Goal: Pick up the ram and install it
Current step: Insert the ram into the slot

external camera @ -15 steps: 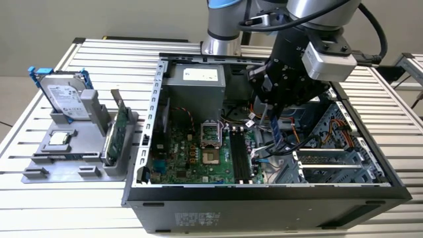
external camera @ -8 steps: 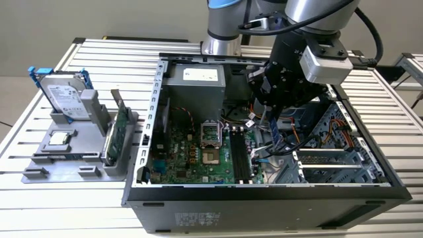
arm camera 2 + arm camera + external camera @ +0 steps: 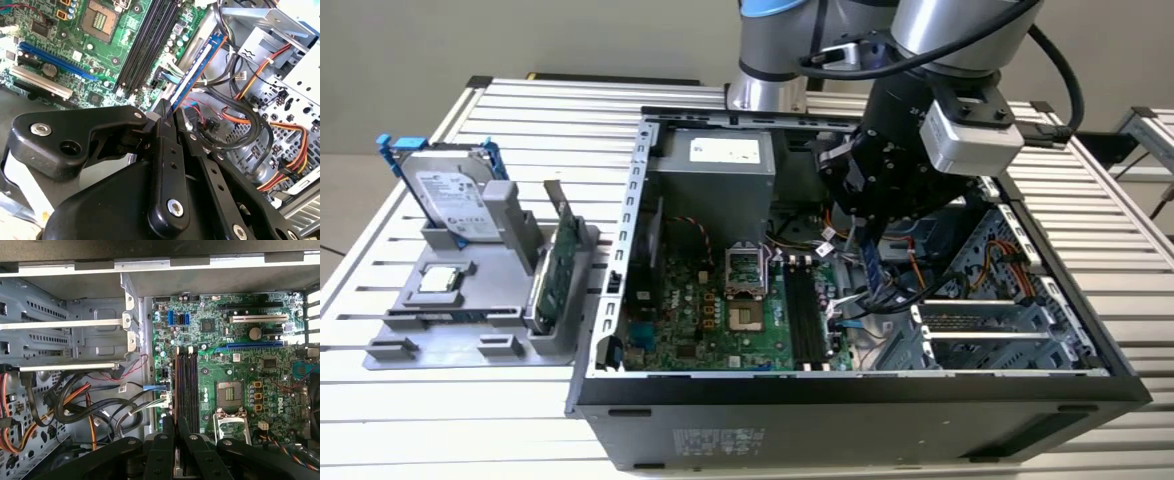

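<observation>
The gripper [image 3: 169, 114] is clamped on the ram [image 3: 197, 67] and holds it above the motherboard [image 3: 240, 365] inside the case [image 3: 854, 385]. The ram's long axis runs roughly parallel to the slots [image 3: 186, 385], which lie just below and slightly to one side. Cables [image 3: 245, 95] crowd one side of the slots; the CPU socket [image 3: 230, 395] flanks the other. Outside the case, the hard drive [image 3: 454, 195] stands in a tray [image 3: 400, 350].

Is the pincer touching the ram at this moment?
Touching. In the second wrist view the ram juts out from between the closed fingertips of the pincer, with no gap.
</observation>
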Available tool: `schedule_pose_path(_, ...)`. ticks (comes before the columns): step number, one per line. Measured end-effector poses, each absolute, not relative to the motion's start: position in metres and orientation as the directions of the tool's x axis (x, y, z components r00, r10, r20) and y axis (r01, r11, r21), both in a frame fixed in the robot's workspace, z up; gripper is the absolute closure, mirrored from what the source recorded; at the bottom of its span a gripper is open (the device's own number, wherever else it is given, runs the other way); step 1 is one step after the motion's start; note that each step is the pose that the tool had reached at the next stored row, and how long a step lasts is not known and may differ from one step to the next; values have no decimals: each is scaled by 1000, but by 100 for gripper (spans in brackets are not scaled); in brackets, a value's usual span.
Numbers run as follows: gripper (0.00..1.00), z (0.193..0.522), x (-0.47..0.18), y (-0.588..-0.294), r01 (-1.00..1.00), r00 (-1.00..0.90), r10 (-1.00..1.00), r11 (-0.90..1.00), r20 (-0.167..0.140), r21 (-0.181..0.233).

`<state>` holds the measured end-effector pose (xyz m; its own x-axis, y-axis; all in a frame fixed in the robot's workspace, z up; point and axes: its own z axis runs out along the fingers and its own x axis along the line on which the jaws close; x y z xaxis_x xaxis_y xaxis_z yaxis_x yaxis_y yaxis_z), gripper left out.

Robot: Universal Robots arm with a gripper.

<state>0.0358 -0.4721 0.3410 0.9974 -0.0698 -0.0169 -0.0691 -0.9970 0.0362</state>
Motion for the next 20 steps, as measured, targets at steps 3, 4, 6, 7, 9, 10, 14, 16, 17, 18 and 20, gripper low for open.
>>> schedule_pose_path(3, 100, 339, 36, -471, -69, 997, -70, -997, -17, 36)
schedule_pose_path(4, 100, 338, 36, -471, -69, 997, -70, -997, -17, 36)
schedule_pose_path(6, 100, 336, 36, -470, -69, 997, -70, -997, -17, 36)
schedule_pose_path(7, 100, 336, 36, -470, -69, 997, -70, -997, -17, 36)
schedule_pose_path(9, 100, 335, 36, -470, -69, 997, -70, -997, -17, 36)
schedule_pose_path(10, 100, 335, 36, -470, -69, 997, -70, -997, -17, 36)
schedule_pose_path(14, 100, 335, 36, -470, -69, 997, -70, -997, -17, 36)
schedule_pose_path(16, 100, 335, 36, -470, -69, 997, -70, -997, -17, 36)
schedule_pose_path(17, 100, 334, 36, -470, -69, 997, -70, -997, -17, 36)
schedule_pose_path(18, 100, 334, 36, -469, -69, 997, -70, -997, -17, 36)
schedule_pose_path(20, 100, 334, 37, -469, -69, 997, -70, -997, -17, 36)
